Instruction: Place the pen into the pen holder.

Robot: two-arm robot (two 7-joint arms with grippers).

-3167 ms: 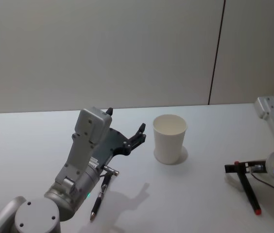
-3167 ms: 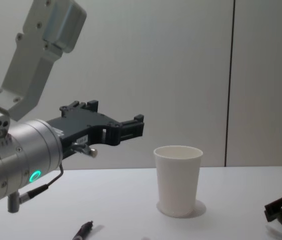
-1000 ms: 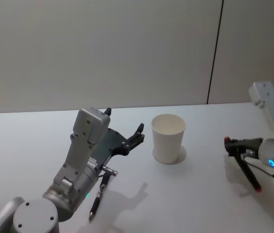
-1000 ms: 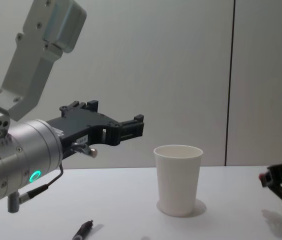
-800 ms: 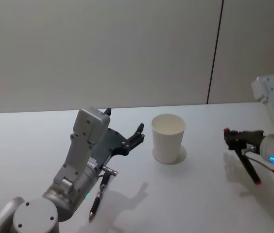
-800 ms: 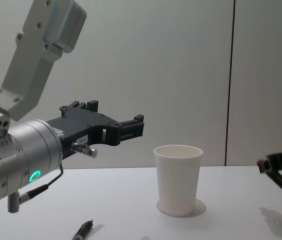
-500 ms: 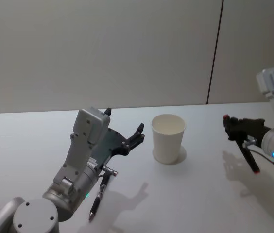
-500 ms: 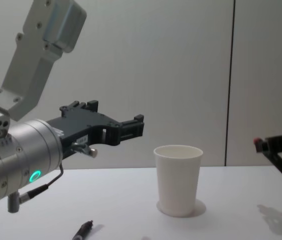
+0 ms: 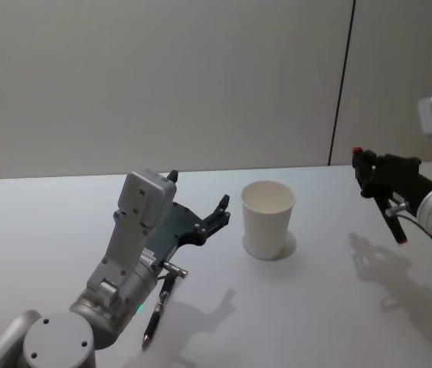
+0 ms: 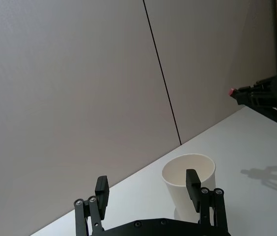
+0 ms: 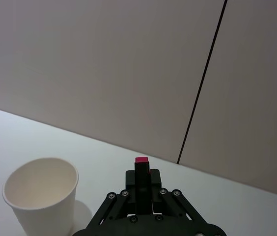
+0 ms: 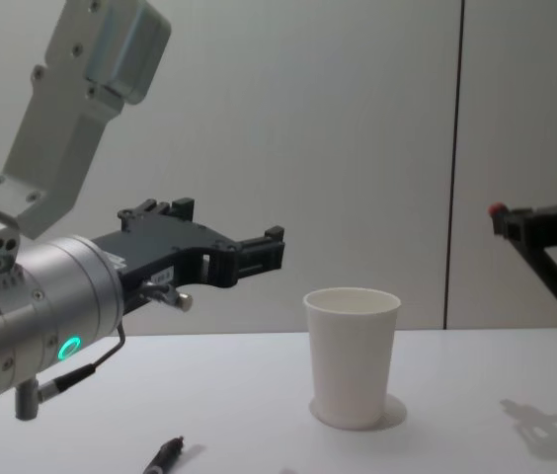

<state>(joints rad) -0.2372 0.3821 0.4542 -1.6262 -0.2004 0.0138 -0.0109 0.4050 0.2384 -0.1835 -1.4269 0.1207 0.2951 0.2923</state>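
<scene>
My right gripper [image 9: 367, 167] is shut on a black pen [image 9: 394, 220] with red ends and holds it in the air to the right of the pen holder. The pen slants down from the fingertips, its upper red end [image 11: 141, 161] poking out between them. In the chest view the right gripper [image 12: 512, 220] is higher than the cup's rim. The pen holder [image 9: 268, 218], a plain white paper cup [image 12: 352, 355], stands upright and looks empty. My left gripper [image 9: 198, 193] hovers open to the left of the cup [image 10: 188, 183], nothing between its fingers.
A second black pen [image 9: 157, 305] lies on the white table [image 9: 300, 307] under my left arm, near the front. A grey wall with a dark vertical seam [image 9: 341, 84] stands behind the table.
My right gripper has lifted the pen off the table and risen steadily, ending above the level of the cup's rim. The left arm and the cup have not moved.
</scene>
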